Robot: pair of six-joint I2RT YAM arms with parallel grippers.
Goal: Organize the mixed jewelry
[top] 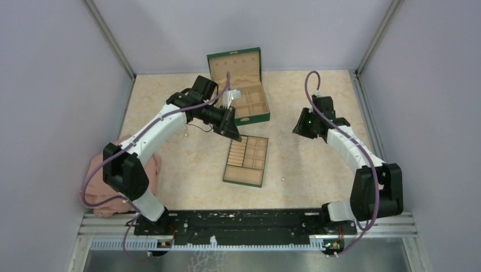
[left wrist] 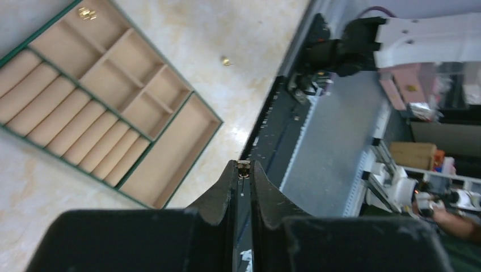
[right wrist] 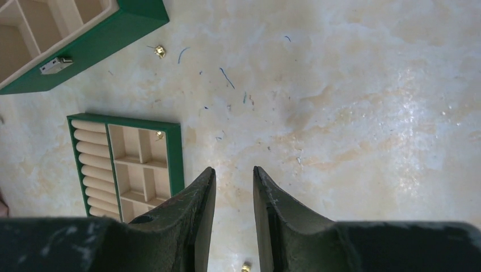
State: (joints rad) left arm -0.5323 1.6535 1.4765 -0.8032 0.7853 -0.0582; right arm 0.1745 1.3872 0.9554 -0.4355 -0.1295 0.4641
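Tabletop cream with tan marbling (thin blue flecks on it, right wrist view). Box dark green outside, beige lining. Tray green rim, beige compartments. Gold piece at 4 o'clock from tray, top view. Cloth dusty pink. Left arm and right arm white with black joints; cable purple. Left gripper and right gripper black; pale speck pinched at left tips.

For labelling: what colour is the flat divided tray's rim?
The tray's rim is dark green; clearest in right wrist view.
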